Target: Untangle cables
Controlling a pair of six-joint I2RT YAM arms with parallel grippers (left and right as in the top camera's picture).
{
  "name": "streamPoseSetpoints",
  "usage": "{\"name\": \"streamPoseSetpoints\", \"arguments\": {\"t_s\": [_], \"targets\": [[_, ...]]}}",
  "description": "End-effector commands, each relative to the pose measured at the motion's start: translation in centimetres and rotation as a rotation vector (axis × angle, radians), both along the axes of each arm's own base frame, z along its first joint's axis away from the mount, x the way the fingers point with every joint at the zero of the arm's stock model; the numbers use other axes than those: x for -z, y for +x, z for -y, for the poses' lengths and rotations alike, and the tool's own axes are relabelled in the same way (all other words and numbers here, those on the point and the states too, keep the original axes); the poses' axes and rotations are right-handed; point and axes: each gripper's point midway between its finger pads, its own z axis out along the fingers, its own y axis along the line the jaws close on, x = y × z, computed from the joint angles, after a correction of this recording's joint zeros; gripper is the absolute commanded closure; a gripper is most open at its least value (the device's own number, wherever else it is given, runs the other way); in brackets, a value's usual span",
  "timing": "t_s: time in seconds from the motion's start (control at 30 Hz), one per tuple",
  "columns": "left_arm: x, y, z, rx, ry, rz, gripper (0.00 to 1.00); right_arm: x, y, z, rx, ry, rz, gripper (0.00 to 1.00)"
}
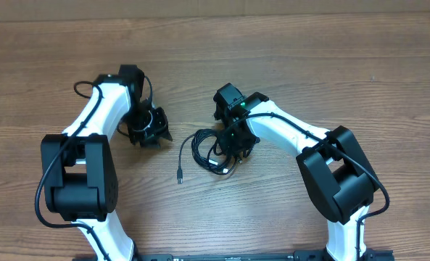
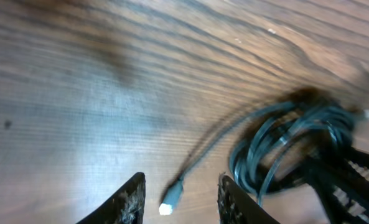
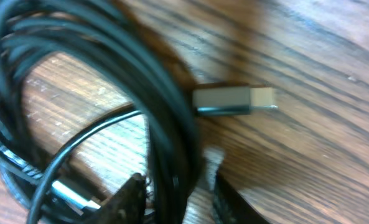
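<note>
The cables (image 1: 204,150) are thin black cords bunched in a loose coil at the table's middle. One free end trails left and ends in a small plug (image 1: 179,176). My left gripper (image 1: 156,136) hovers left of the coil, open, with nothing held. In the left wrist view that plug (image 2: 172,200) lies on the wood past the parted fingers (image 2: 129,200), and the coil (image 2: 284,146) sits to the right. My right gripper (image 1: 233,148) is at the coil's right edge. Its jaws (image 3: 175,199) stand open around several strands (image 3: 140,81), with wood showing beside one finger. A grey silver-tipped plug (image 3: 233,101) lies just beyond.
The wooden table (image 1: 309,65) runs to a pale edge at the back. The left arm's black and white body (image 1: 80,177) and the right arm's body (image 1: 339,174) rise from the front edge on either side of the coil.
</note>
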Motion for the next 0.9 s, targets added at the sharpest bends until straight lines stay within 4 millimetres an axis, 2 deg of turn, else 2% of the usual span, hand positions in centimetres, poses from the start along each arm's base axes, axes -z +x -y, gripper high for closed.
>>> {"name": "streamPoseSetpoints", "arguments": {"t_s": [0.0, 0.1, 0.13, 0.17, 0.2, 0.23, 0.37, 0.47, 0.53, 0.6, 0.87], "targets": [[-1.5, 0.7, 1.0, 0.065, -0.014, 0.023, 0.61, -1.1, 0.2, -1.8, -0.012, 0.095, -0.024, 0.64], [-1.6, -0.1, 2.8, 0.108, -0.037, 0.007, 0.61, -2.1, 0.3, -2.4, -0.010, 0.124, -0.033, 0.59], [-1.5, -0.4, 3.5, 0.129, -0.036, 0.008, 0.61, -2.2, 0.3, -2.4, -0.007, 0.125, -0.039, 0.50], [-1.3, -0.5, 4.0, 0.144, -0.036, 0.012, 0.60, -2.2, 0.2, -2.3, -0.003, 0.124, -0.045, 0.28], [-1.1, -0.5, 4.5, 0.159, -0.034, 0.018, 0.60, -2.2, 0.2, -2.2, -0.002, 0.121, -0.048, 0.10], [-0.9, -0.5, 5.0, 0.172, -0.035, 0.028, 0.60, -2.2, 0.2, -2.1, -0.001, 0.116, -0.046, 0.01], [-0.6, 0.5, 5.6, 0.126, -0.016, 0.058, 0.61, -2.8, 1.3, -1.5, 0.052, 0.134, -0.045, 0.00], [-0.6, 1.0, 5.7, 0.096, -0.016, 0.070, 0.61, -5.0, 2.5, -1.6, 0.089, 0.233, -0.057, 0.00], [-0.6, 1.2, 5.6, 0.095, -0.013, 0.076, 0.60, -6.5, 3.8, -0.9, 0.122, 0.281, -0.045, 0.00], [-0.5, 1.2, 5.5, 0.096, -0.006, 0.077, 0.60, -7.5, 5.5, 0.8, 0.173, 0.298, -0.023, 0.00], [-0.1, 0.7, 5.1, 0.104, 0.027, 0.065, 0.57, -7.2, 9.4, 7.6, 0.343, 0.264, 0.025, 0.00]]}}
